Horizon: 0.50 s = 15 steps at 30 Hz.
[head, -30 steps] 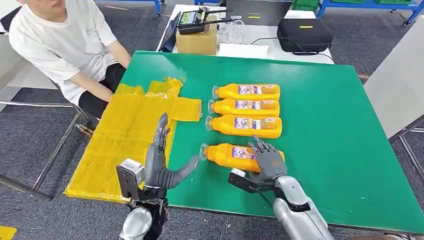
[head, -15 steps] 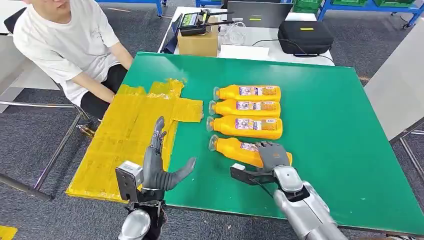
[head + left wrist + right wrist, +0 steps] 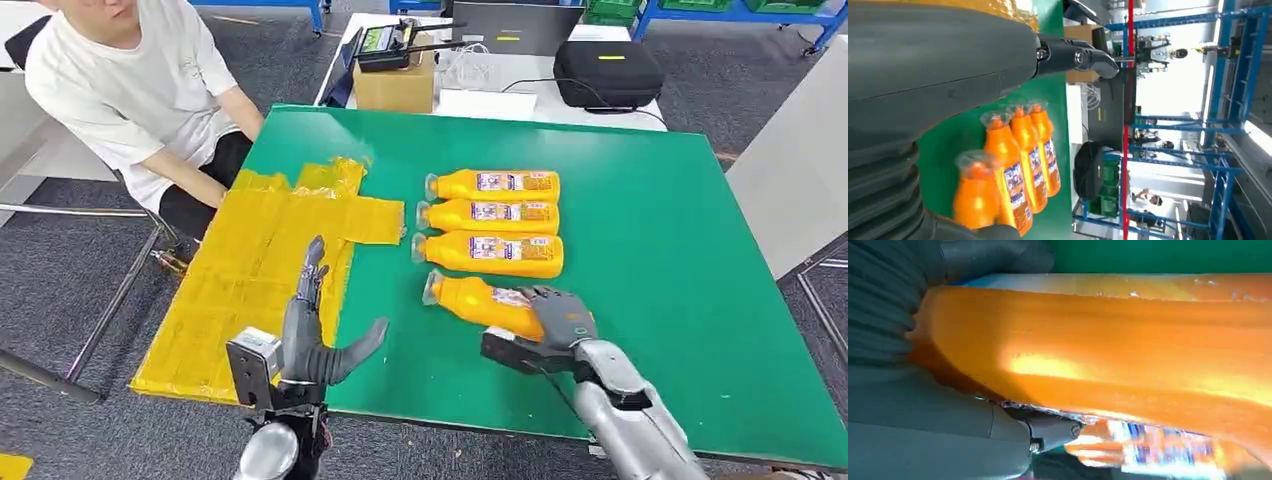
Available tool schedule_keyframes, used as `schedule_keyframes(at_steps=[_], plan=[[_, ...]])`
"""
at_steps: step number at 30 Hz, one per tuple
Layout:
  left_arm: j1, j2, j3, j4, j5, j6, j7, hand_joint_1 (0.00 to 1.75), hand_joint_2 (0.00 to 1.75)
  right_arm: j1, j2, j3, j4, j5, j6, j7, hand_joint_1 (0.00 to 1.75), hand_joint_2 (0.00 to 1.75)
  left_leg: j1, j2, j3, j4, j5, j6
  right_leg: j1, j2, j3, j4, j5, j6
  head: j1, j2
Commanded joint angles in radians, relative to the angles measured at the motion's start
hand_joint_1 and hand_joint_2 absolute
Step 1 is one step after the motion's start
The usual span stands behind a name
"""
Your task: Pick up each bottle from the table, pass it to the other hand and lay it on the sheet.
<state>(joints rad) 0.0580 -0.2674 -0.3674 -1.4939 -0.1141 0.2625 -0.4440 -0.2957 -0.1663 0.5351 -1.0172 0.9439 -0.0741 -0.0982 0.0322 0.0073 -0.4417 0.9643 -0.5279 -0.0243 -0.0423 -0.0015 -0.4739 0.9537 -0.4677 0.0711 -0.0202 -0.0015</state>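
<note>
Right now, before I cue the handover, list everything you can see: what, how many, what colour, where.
bottles: four, orange with clear caps; three lie side by side mid-table, one nearest is gripped at its base.
sheet: one, yellow, on the table's left part, bare of bottles.
table: one, green top.
cardboard box: one, brown, on the white table behind, with a black device on it.
case: one, black, same white table.
person: one, white shirt, seated at the far left.
left hand: grey, fingers spread, over the sheet's edge.
right hand: grey, holds the nearest bottle.
</note>
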Motion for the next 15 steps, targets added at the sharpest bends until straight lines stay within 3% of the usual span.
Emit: schedule_keyframes(at_steps=[1, 3, 4, 5, 8, 10, 15], plan=[[-0.036, 0.052, -0.110, 0.128, 0.064, -0.045, 0.050, 0.00, 1.75, 0.268, 0.193, -0.225, -0.528, -0.252, -0.232, -0.224, 1.75, 1.75, 0.000, -0.002, -0.005, -0.001, 0.001, 0.001, 0.001, -0.002, -0.005, 0.001, 0.000, -0.006, -0.001, 0.000], [-0.068, 0.061, -0.143, 0.165, 0.129, -0.161, 0.048, 0.00, 1.75, 0.244, 0.228, -0.231, -0.562, -0.338, -0.257, -0.269, 1.75, 1.75, 0.000, 0.000, -0.012, 0.000, 0.001, 0.001, 0.000, 0.000, -0.013, 0.004, 0.000, -0.004, -0.001, 0.000], [-0.074, 0.059, -0.145, 0.176, 0.134, -0.172, 0.051, 0.00, 1.75, 0.234, 0.243, -0.234, -0.566, -0.364, -0.270, -0.287, 1.75, 1.75, 0.001, 0.000, -0.013, 0.000, 0.001, 0.003, 0.002, 0.001, -0.014, 0.003, 0.000, -0.009, -0.001, 0.000], [-0.082, 0.055, -0.146, 0.195, 0.148, -0.189, 0.052, 0.00, 1.75, 0.224, 0.258, -0.235, -0.558, -0.385, -0.276, -0.291, 1.75, 1.75, 0.000, -0.001, -0.015, 0.000, 0.002, 0.002, 0.000, -0.001, -0.015, 0.004, 0.000, -0.004, -0.002, 0.000], [-0.108, 0.069, -0.187, 0.179, 0.016, -0.166, -0.014, 0.00, 1.75, 0.198, 0.294, -0.250, -0.515, -0.427, -0.313, -0.325, 1.75, 1.75, 0.000, -0.001, -0.013, -0.001, 0.001, 0.003, 0.001, 0.000, -0.014, 0.001, 0.000, -0.005, -0.001, 0.000], [-0.129, 0.043, -0.177, 0.169, -0.017, -0.223, 0.031, 0.00, 1.75, 0.169, 0.324, -0.271, -0.468, -0.459, -0.326, -0.335, 1.75, 1.75, 0.000, 0.000, -0.013, 0.000, 0.002, 0.002, 0.000, 0.000, -0.014, 0.003, 0.000, -0.003, 0.000, 0.000], [-0.133, 0.032, -0.186, 0.171, -0.048, -0.286, 0.007, 0.00, 1.75, 0.139, 0.353, -0.274, -0.393, -0.506, -0.296, -0.363, 1.75, 1.75, 0.000, 0.001, -0.013, -0.001, 0.002, 0.002, 0.000, 0.001, -0.014, 0.002, 0.001, -0.005, -0.001, 0.000]])
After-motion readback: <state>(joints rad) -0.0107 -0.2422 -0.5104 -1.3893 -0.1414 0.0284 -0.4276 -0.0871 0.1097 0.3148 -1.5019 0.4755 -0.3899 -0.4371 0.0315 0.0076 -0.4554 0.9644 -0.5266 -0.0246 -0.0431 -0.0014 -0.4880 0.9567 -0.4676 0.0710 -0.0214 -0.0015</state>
